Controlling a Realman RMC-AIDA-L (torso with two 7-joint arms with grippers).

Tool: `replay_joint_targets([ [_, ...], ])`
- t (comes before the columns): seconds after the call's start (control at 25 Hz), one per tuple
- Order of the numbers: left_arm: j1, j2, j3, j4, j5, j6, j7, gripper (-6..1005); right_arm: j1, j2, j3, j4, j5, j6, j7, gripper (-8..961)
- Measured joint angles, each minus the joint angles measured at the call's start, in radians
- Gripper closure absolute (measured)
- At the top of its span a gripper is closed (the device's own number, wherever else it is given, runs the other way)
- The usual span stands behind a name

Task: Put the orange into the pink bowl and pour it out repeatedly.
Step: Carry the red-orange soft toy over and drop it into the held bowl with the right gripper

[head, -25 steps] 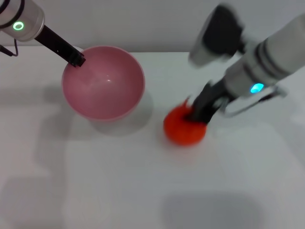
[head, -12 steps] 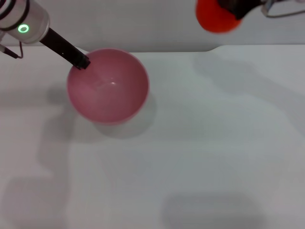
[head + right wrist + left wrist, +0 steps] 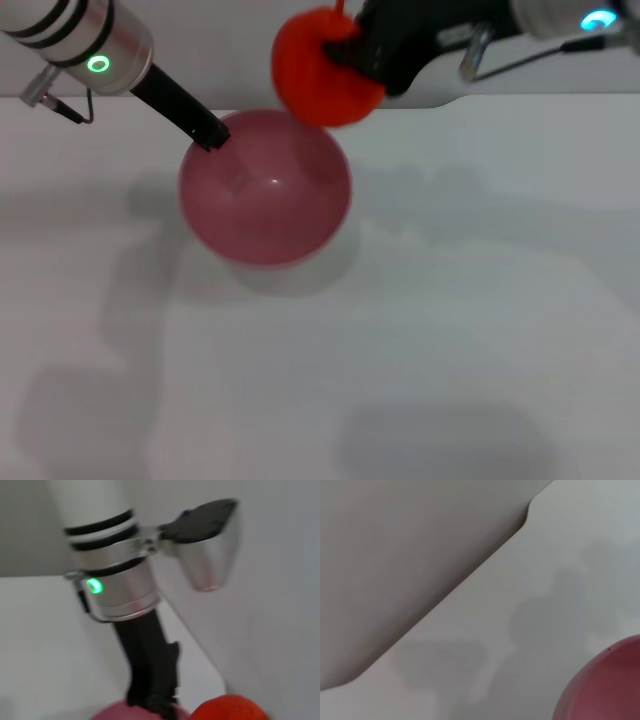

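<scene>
Orange: the orange (image 3: pixel 322 72) is up in the air, above the far rim of the pink bowl (image 3: pixel 265 190), near the far edge of the table (image 3: pixel 450 330). In the right wrist view only its top (image 3: pixel 227 709) shows, beside the bowl rim (image 3: pixel 112 714).
Right gripper: the right gripper (image 3: pixel 352 50) comes from the right side and its dark fingers are clenched around the orange, which hangs free of the table.
Pink bowl: it is held upright above the table, with nothing inside it.
Left gripper: the left gripper (image 3: pixel 210 135) reaches from the far left and its fingers clamp the far-left rim of the bowl. The left wrist view shows only a piece of the bowl (image 3: pixel 607 690).
</scene>
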Motion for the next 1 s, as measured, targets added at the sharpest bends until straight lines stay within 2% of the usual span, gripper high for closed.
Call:
replay_joint_targets([
  [0.28,-0.008,-0.002,0.011,-0.001,-0.009,-0.009,-0.002,956,0.017,0.000,-0.116,0.113,0.002,0.038,-0.044,863],
  [0.56,-0.009,-0.002,0.010,-0.002,-0.010,-0.006,-0.003,956,0.024,-0.001,-0.136,0.128,0.001,0.044,-0.044,846],
  [0.76,-0.007,-0.002,0.011,-0.002,-0.010,-0.003,-0.003,956,0.021,-0.002,-0.137,0.129,0.001,0.046,-0.048,619],
  [1.0,-0.002,-0.002,0.011,-0.002,-0.010,-0.002,-0.003,956,0.011,-0.002,-0.123,0.119,0.002,0.060,-0.048,507],
])
